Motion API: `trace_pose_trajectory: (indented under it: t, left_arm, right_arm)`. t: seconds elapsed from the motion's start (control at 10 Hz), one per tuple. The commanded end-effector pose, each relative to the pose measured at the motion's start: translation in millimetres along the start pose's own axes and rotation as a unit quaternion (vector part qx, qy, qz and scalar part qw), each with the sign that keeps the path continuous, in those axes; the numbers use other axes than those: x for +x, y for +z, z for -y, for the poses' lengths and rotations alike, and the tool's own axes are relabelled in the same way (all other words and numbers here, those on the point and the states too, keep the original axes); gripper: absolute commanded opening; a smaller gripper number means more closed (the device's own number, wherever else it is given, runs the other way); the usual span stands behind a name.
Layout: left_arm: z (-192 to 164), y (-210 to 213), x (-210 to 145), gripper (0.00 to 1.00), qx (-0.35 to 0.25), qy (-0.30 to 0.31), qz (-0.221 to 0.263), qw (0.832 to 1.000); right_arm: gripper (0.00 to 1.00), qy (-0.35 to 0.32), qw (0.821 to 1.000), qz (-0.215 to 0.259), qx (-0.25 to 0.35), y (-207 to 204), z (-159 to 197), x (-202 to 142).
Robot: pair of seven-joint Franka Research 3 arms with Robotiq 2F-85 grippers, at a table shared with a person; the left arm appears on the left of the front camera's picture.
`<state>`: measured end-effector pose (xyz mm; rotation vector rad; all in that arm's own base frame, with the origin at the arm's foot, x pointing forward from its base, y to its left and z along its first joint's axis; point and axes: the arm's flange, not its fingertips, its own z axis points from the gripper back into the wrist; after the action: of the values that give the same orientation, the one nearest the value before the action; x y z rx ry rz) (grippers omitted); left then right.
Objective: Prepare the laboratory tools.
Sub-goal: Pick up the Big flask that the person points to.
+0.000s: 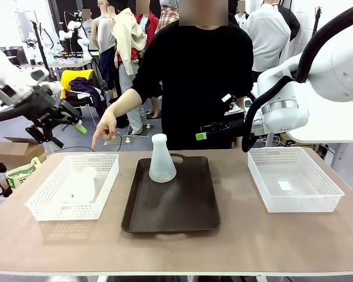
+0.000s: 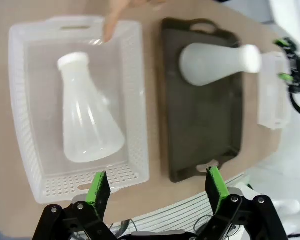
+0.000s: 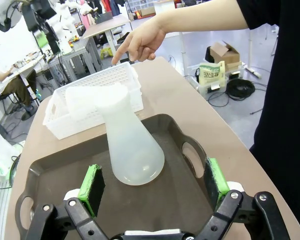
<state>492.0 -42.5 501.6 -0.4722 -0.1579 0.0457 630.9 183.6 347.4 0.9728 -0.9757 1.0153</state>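
One frosted white conical flask stands upright at the far end of the dark brown tray. The other flask lies on its side in the left white mesh basket. My left gripper hangs open in the air above and to the left of that basket; its wrist view looks down on the lying flask, with green pads spread wide. My right gripper hovers open behind the tray, and its open jaws frame the upright flask. A person's hand points a finger down at the left basket.
A second white mesh basket sits at the right of the table with nothing in it but a small label. The person stands at the table's far edge behind the tray. The table's bare front strip runs along the near side.
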Motion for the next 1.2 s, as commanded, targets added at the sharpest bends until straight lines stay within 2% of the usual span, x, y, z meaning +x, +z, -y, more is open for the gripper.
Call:
trace_pose_trajectory:
  t: [0.0,0.4,0.7,0.9,1.1]
  left_arm:
    - [8.4,-20.7,27.1,1.00,0.041,0.037,-0.045,0.997]
    - [-8.5,-94.7,66.7,1.00,0.141,0.089,-0.061,0.984]
    - [-27.7,-125.5,86.0,1.00,0.199,0.102,-0.028,0.974]
    - [-35.1,-139.6,90.4,1.00,0.209,0.080,-0.026,0.974]
    - [-40.2,-149.0,90.3,1.00,0.185,0.041,-0.036,0.981]
  right_arm:
    - [1.00,0.001,1.000,-0.005,0.002,0.3,-1.1,-0.6]
    - [1.00,0.001,1.000,-0.005,0.002,0.3,-1.1,-0.6]
    - [1.00,0.001,1.000,-0.005,0.002,0.3,-1.1,-0.6]
    - [1.00,0.001,1.000,-0.005,0.002,0.3,-1.1,-0.6]
    - [1.00,0.001,1.000,-0.005,0.002,0.3,-1.1,-0.6]
